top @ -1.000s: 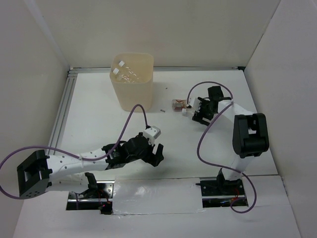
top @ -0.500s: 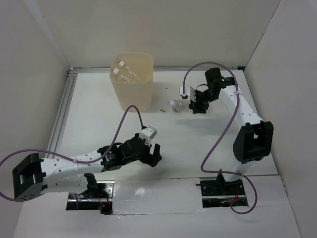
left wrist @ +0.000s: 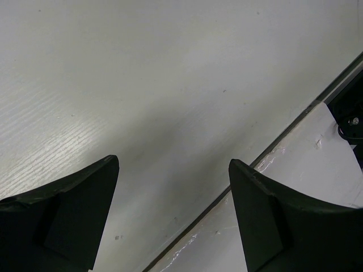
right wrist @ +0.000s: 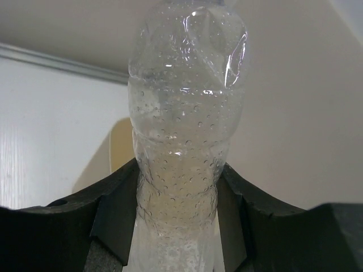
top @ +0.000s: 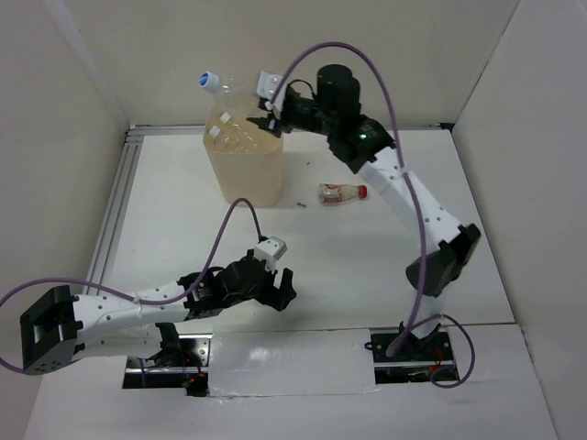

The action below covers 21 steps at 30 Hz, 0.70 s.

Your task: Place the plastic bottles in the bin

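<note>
The bin [top: 246, 174] stands right under the right pincer [top: 271, 108], a shade nearer the arms' bases than the pincer's tip. The step in hand is dropping the clear bottle [top: 234, 93] into it. The bottle sticks out sideways from the pincer, away from its arm, with the blue cap [top: 205, 81] the farthest part. From above, the cap looks to reach past the bin's far rim, though the bottle is held high and I cannot be sure. I'd judge it best to bring the bottle over the middle of the mouth, tilt the cap downward and come lower before letting go. That way it slides in rather than striking the rim and bouncing out. At least two bottles [top: 237, 137] already lie inside, beneath the pincer, and there looks to be room enough.

The right pincer is closed onto the clear bottle. Its two dark pads [right wrist: 116, 218] press either side of the lower body, which is crinkled and beaded with droplets, and the grip looks square and firm. Behind that pincer, down on the table [top: 183, 220] beside its arm, the small red-capped bottle [top: 341, 192] lies on its side, not yet collected.

The left pincer [top: 277, 293] hangs low over the table with its jaws spread wide. It has nothing between them, touches nothing, and is well apart from bin and bottles.
</note>
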Motion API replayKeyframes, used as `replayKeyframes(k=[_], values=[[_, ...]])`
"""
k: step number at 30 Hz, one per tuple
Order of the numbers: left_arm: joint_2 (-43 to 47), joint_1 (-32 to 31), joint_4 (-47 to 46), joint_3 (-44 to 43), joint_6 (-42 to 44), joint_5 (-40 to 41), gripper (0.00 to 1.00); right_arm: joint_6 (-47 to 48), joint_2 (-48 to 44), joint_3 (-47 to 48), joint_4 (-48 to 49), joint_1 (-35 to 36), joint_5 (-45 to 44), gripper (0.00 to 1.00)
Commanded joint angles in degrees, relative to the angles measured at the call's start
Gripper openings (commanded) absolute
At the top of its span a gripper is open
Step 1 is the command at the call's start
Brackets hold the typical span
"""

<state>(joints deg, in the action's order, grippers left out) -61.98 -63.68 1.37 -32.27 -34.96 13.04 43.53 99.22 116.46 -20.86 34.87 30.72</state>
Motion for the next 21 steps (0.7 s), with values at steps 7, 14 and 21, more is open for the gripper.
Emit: replayKeyframes(k=[7,14,21], values=[[3.18,-1.35,-2.16,0.29,2.69,1.99,0.91,-16.62,23.46,24.41,4.78,2.31,-5.06,0.79],[-4.63,-1.36,-2.16,-8.15,14.99,4.88,0.92,-24.63,19.53,21.45,7.42,-4.98,-6.11,0.98],[-13.96,-1.36,-1.63,-15.10,21.16,5.16,0.93,-11.77,8.19,5.65,-9.28,-23.60,16.43,0.76]])
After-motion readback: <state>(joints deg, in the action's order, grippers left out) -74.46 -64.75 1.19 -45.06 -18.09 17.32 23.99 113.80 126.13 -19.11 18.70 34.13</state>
